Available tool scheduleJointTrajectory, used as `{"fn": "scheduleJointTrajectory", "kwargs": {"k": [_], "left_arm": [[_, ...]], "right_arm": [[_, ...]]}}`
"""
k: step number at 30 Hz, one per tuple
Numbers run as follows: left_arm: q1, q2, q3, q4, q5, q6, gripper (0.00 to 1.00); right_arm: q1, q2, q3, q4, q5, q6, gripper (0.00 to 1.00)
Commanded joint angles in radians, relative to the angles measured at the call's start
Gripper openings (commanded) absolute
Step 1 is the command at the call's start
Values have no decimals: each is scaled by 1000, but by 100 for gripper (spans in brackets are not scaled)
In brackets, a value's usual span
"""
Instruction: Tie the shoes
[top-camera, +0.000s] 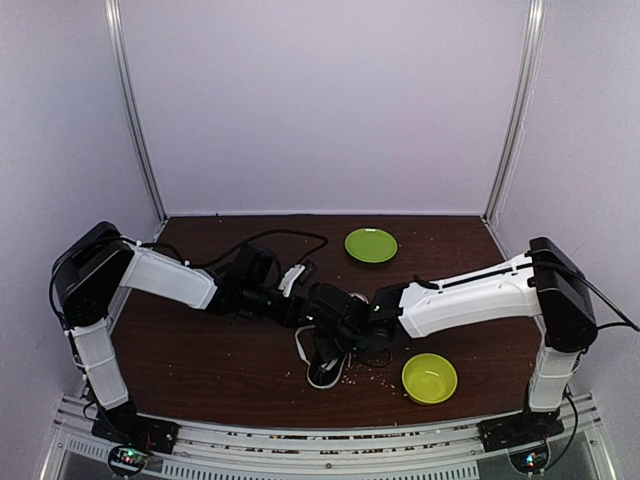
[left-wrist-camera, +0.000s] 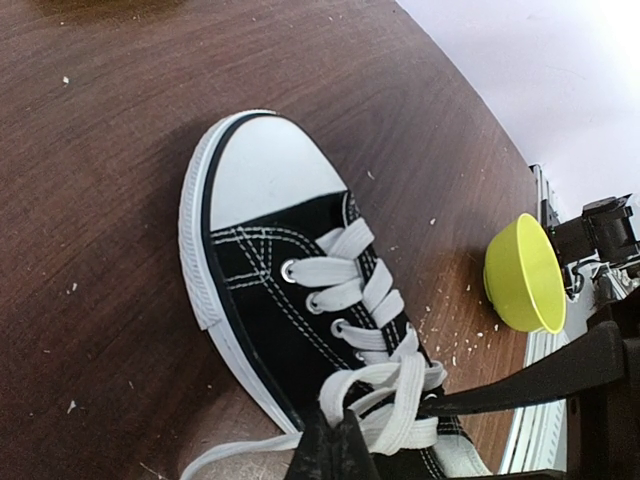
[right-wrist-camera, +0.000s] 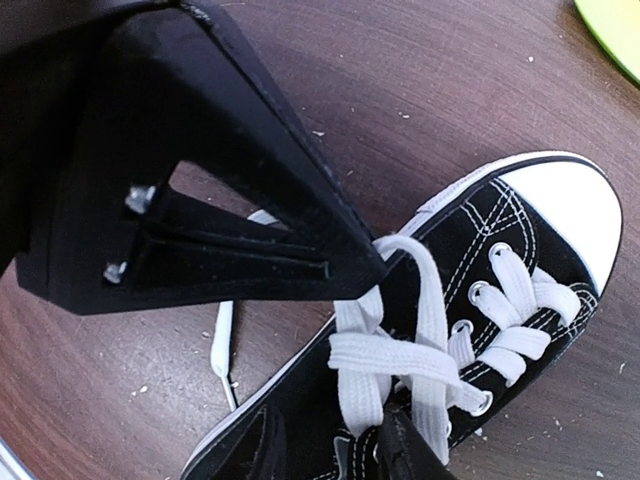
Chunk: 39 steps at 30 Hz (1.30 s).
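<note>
The left gripper crowds the right wrist view, a big black wedge above, and the right gripper's own fingers are only two tips poking up from below. They stand apart, with the long white flat laces (right-wrist-camera: 420, 300) bunched in the gap and seemingly not pinched. Just under them lies the black canvas low-top sneaker with its white toe cap (right-wrist-camera: 445, 235), resting on the dark brown wooden counter (left-wrist-camera: 100, 200). The fingers of the left gripper (left-wrist-camera: 335, 445) are pressed shut right at the top eyelets; strands loop around their tip, but whether one is caught between them I cannot tell. By my reading the job is well along: a loop stands up with a lace wrapped round it, and a bow is being formed. The next move probably calls for one set of fingers to take the wrapped lace cleanly (a single strand, not the bundle) while the other keeps the loop up. Both wrist views show a loose tail trailing onto the counter. The left wrist view gives the whole toe cap, far ahead of its fingers, and the lime-green plastic bowl (left-wrist-camera: 520, 270) off to one side. From above, both arms hide most of the sneaker, yet that view alone shows the whole of a flat round green plate (top-camera: 371, 245) well beyond both.
</note>
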Motion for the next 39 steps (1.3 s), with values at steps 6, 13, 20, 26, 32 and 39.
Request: {"fn": "scheduleJointTrajectory", "kwargs": {"k": [6,13,20,26,32,39], "left_arm": [[5,11,-4,57,18,-5,0],[6,5,-12,63,10,-6,0],[6,-3,-22,75,-20,-20,0],[6,-11,-27,64,-60,-20,0],[6,-11,-24,47,-81,-19,0],[18,-11,-28,-5,-161,-37,0]], "right_arm": [[-22,36,48,-59,96,29,29],[-39,48,54,-82,121,45,0],[-41,-61,-41,-56,118,32,0],[-50,-133,-130,-29,76,47,0],[-56,-175,-184,-4,39,56,0],[-64,-199,-239,6,30,76,0]]}}
